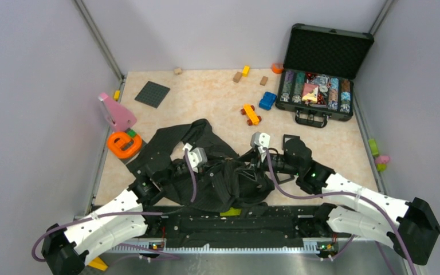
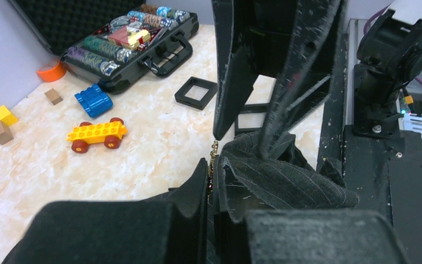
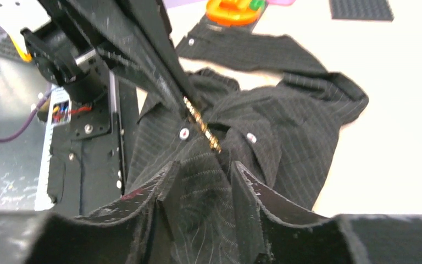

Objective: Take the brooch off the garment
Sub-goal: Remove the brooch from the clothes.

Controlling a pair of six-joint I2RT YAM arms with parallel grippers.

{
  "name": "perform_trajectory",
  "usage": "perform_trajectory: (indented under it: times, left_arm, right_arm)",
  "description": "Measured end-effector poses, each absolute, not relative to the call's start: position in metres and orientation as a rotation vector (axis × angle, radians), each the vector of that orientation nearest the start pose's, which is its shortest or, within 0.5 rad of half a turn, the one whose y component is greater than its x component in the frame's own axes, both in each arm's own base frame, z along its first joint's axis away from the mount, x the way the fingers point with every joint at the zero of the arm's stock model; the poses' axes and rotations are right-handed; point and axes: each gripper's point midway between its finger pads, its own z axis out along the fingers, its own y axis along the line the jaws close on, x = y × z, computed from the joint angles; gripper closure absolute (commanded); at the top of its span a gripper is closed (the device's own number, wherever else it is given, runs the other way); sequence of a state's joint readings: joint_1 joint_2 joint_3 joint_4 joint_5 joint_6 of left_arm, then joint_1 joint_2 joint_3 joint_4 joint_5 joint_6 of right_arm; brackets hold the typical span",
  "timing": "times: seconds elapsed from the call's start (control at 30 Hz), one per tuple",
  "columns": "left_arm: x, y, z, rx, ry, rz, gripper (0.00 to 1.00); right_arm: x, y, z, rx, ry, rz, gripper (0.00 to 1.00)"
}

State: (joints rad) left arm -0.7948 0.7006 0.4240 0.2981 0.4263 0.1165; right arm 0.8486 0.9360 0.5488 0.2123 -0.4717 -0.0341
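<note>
brooch [image 2: 214, 154]: lower end hidden inside left tool [image 2: 213, 171] | top view: too small to tell

An open black chip case [image 1: 327, 50] stands beyond a yellow toy car [image 1: 251, 114] and blue block [image 1: 267, 101].

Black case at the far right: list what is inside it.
The open case holds rows of multicoloured poker chips around what look like card packs; dark foam lines its raised lid. Whatever lies beneath the chips and packs is covered.
</note>
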Motion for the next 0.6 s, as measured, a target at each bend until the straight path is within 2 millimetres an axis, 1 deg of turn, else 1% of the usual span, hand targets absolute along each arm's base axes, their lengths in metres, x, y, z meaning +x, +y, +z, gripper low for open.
perform_trajectory:
  times: [0.07,0.17,0.27,0.33,0.53,0.6]
  left_arm:
    - [0.164,-0.266,0.239,0.992,1.239,-0.874,1.0]
    - [0.163,-0.267,0.241,0.981,1.215,-0.887,1.0]
    - [0.162,-0.269,0.245,0.979,1.195,-0.898,1.0]
    - [0.161,-0.27,0.246,0.981,1.19,-0.904,1.0]
    - [0.161,-0.27,0.248,0.981,1.182,-0.905,1.0]
    - [0.161,-0.27,0.247,0.981,1.182,-0.905,1.0]
  right_arm:
    - [0.165,0.305,0.22,-1.061,1.434,1.005,0.68]
    - [0.168,0.308,0.237,-1.007,1.368,1.026,0.69]
    - [0.168,0.31,0.244,-0.998,1.331,1.036,0.73]
    - [0.167,0.312,0.244,-1.017,1.319,1.038,0.73]
    - [0.168,0.317,0.233,-1.099,1.324,1.015,0.73]
    - [0.167,0.317,0.23,-1.123,1.327,1.003,0.76]
